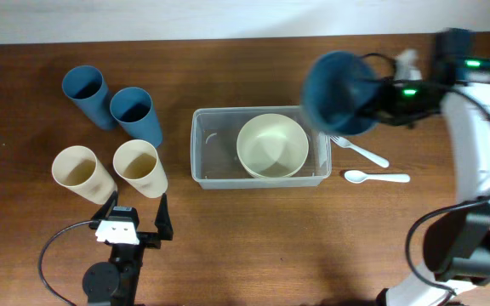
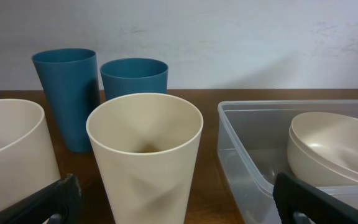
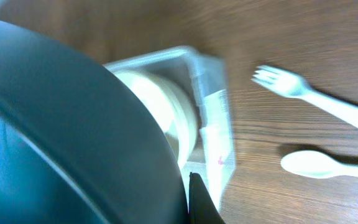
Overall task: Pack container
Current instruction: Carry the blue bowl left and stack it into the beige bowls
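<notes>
The clear container [image 1: 202, 144] lies mid-table with a cream bowl [image 1: 270, 146] inside it. My right gripper [image 1: 381, 93] is shut on the rim of a blue bowl [image 1: 340, 92], held tilted in the air over the container's right end. In the right wrist view the blue bowl [image 3: 61, 137] fills the left side, with one black finger [image 3: 199, 202] against its edge and the container [image 3: 213, 124] below. My left gripper [image 1: 136, 212] stands open just in front of a cream cup [image 1: 140, 168]. That cup [image 2: 145, 155] is centred between its wide jaws in the left wrist view.
A second cream cup [image 1: 79, 172] and two blue cups [image 1: 88, 93] [image 1: 136, 115] stand left of the container. A white fork [image 1: 360, 150] and a white spoon [image 1: 377, 178] lie on the wood to its right.
</notes>
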Action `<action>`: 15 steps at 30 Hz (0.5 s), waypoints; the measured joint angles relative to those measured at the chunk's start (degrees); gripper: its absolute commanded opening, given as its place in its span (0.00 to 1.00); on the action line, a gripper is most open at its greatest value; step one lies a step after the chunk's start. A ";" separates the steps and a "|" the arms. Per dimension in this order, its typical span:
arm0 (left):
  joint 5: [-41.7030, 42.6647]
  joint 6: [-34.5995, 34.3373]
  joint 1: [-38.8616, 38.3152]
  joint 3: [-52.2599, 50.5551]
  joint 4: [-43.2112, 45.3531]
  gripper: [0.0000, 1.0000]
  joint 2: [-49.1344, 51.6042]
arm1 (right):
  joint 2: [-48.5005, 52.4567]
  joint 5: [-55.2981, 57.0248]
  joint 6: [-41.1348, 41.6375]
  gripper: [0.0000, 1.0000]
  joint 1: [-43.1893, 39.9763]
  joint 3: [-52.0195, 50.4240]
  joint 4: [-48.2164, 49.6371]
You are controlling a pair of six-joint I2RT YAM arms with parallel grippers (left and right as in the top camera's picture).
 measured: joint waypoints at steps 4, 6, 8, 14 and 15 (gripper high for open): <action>0.00 0.00 0.00 0.00 0.00 1.00 0.00 | 0.00 8.35 1.79 0.04 8.92 0.00 0.15; 0.00 0.00 0.00 0.00 0.00 1.00 0.00 | 0.00 12.44 2.89 0.04 12.33 0.00 0.17; 0.00 0.00 0.00 0.00 0.00 1.00 0.00 | 0.00 16.68 4.09 0.04 15.56 0.00 0.39; 0.00 0.00 0.00 0.00 0.00 1.00 0.00 | 1.36 24.65 6.91 0.04 21.42 0.00 0.57; 0.00 0.00 0.00 0.00 0.00 1.00 0.00 | 1.62 25.07 7.02 0.04 21.59 0.00 0.59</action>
